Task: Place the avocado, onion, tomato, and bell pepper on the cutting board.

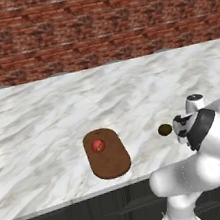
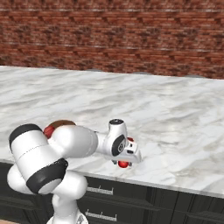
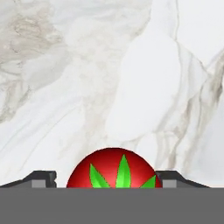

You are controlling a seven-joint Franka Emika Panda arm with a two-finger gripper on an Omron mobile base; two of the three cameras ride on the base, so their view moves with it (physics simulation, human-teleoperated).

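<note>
On the marble desk (image 1: 41, 113) the dark board (image 1: 107, 153) lies near the front edge, and one red item (image 1: 98, 145) already rests on its far half; from this distance I cannot tell whether it is the pepper or the onion. The avocado (image 1: 165, 129) sits on the desk to the right of the board, apart from it and just beside the arm's wrist. The tomato (image 3: 114, 169), bright red with a green star top, lies on the desk between the tips of the gripper (image 3: 114, 179), which stand roughly level with its sides; whether the pads touch it yet cannot be told, so I would not call it held. From the right base view the gripper (image 2: 124, 162) is down at the desk's front edge with a red ball under it. By my reading one of four items is placed, the tomato is being taken, the avocado waits, and the fourth item remains to be fetched.
</note>
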